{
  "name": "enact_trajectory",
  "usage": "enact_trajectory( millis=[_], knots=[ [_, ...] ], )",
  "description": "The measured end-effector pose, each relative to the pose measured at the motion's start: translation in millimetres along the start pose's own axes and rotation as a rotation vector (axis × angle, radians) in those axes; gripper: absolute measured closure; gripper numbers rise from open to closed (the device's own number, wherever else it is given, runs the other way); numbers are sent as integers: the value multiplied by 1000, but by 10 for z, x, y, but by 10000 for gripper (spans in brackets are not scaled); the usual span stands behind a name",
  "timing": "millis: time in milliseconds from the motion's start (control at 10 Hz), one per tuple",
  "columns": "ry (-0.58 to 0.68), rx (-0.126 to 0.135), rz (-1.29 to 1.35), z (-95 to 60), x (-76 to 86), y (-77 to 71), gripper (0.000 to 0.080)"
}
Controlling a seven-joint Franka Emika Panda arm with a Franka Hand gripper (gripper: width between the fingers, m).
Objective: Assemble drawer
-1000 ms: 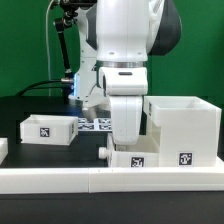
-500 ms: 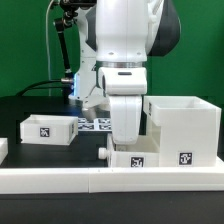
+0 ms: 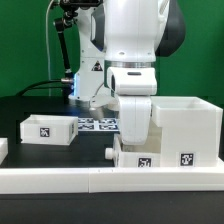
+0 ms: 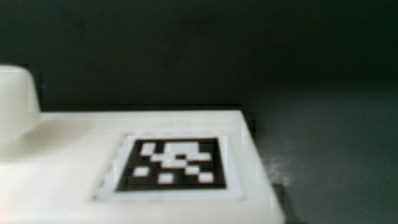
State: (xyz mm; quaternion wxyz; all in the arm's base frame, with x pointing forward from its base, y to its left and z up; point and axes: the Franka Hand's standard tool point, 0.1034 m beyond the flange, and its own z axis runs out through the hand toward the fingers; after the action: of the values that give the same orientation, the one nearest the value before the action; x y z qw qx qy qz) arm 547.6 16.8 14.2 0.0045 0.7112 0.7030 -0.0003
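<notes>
White plastic casing (image 3: 186, 124) stands right of frame, the left tray (image 3: 45, 129) at middle left, the centre tray (image 3: 137, 159) low-centre under the gripper (image 3: 127, 148). Whether the jaws grip it cannot be told.

The black counter (image 3: 60, 156) carries one tray (image 3: 45, 130) at the exterior view's left, a second tray (image 3: 140, 159) just beside the tall casing (image 3: 186, 128), the marker board (image 3: 93, 124) behind, a white rail (image 3: 70, 181) in front.

Exterior view bright, sharp; wrist view dim, blurred.
</notes>
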Motion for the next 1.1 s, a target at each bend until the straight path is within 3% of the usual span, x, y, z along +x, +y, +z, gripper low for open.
enact_trajectory(
  millis=[300, 400, 500, 600, 700, 800, 900, 1100],
  knots=[
    [0, -1, 6, -1, -16, 1, 758],
    [0, -3, 16, -12, -31, 8, 546],
    [1, -8, 29, -48, -22, 21, 546],
    [2, -16, 39, -104, 2, 46, 360],
    [-1, -13, 42, -177, 9, 61, 232],
    [-4, -13, 53, -275, 8, 81, 232],
    [-7, -20, 57, -399, -21, 118, 167],
    [-13, -28, 42, -504, -243, 204, 155]
  ],
)
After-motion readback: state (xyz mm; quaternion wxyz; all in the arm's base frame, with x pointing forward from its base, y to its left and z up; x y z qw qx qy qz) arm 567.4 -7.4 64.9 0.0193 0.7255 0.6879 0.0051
